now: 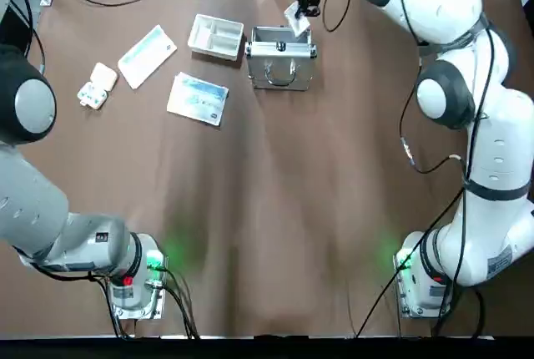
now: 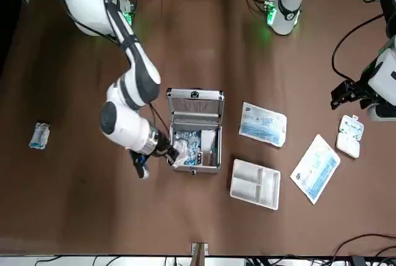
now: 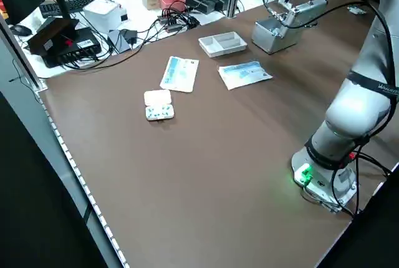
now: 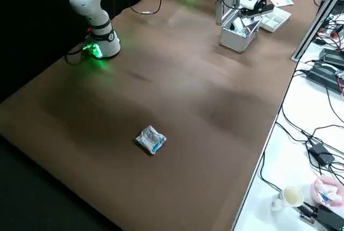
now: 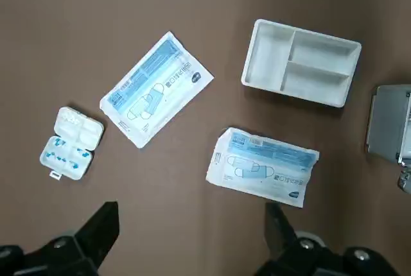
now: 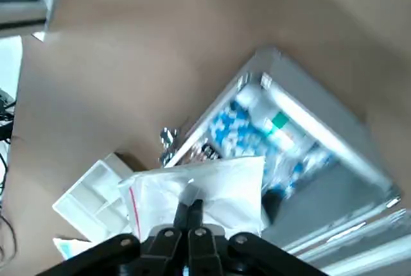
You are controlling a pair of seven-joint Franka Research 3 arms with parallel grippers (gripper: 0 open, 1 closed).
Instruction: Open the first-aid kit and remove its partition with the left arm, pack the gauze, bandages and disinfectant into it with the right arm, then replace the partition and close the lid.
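The silver first-aid kit point(image 1: 281, 65) stands open at the far middle of the table, its lid tipped back. Blue-and-white packets and a small white bottle with a teal band, the disinfectant point(image 6: 275, 124), lie inside. The cream partition point(image 1: 216, 37) rests on the table to the kit's left. My right gripper point(image 2: 168, 154) hangs at the kit's far right corner, shut on a white plastic packet point(image 6: 218, 183) held just over the rim. My left gripper point(image 5: 191, 222) hovers open and empty high above the table's left side.
Two flat blue-and-white packets point(image 5: 156, 87) point(image 5: 263, 167) and a small white pill box point(image 5: 70, 142) lie left of the kit. A crumpled blue-and-white packet point(image 4: 150, 139) sits alone on the table's right side. Cables and boxes crowd the bench beyond the table's far edge.
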